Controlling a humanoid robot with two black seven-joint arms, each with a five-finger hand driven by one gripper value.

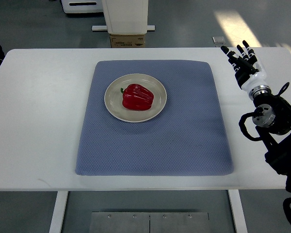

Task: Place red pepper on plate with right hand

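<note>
**Pepper on plate, right hand off to the far right edge**

Red pepper (137, 97) lies on the plate (157, 108), roughly centred. Green stem points left. Nothing touches it. Plate is cream, round, rim showing all around the pepper.

Plate sits on a blue mat (184, 141), in the mat's far-left part, closer to the far edge than the near one. Rest of the mat is bare. Mat covers the middle of the white table (34, 121), with table surface showing on all four sides of it.

Right hand (243, 62) is well apart from the pepper, past the mat's right edge, over the table's far-right corner area. Fingers (236, 52) are straight and slightly spread, pointing toward the table's far edge and a little left, holding nothing. The whole right half of the mat lies between the fingers and the plate. Whether the hand rests on the table or hangs above it cannot be told. Black forearm (276, 126) with cables runs down to the picture's right edge, over the table's right side.

Beyond the table's far edge: a cardboard box (127, 41) on the floor at the foot of a white machine base (126, 14).
</note>
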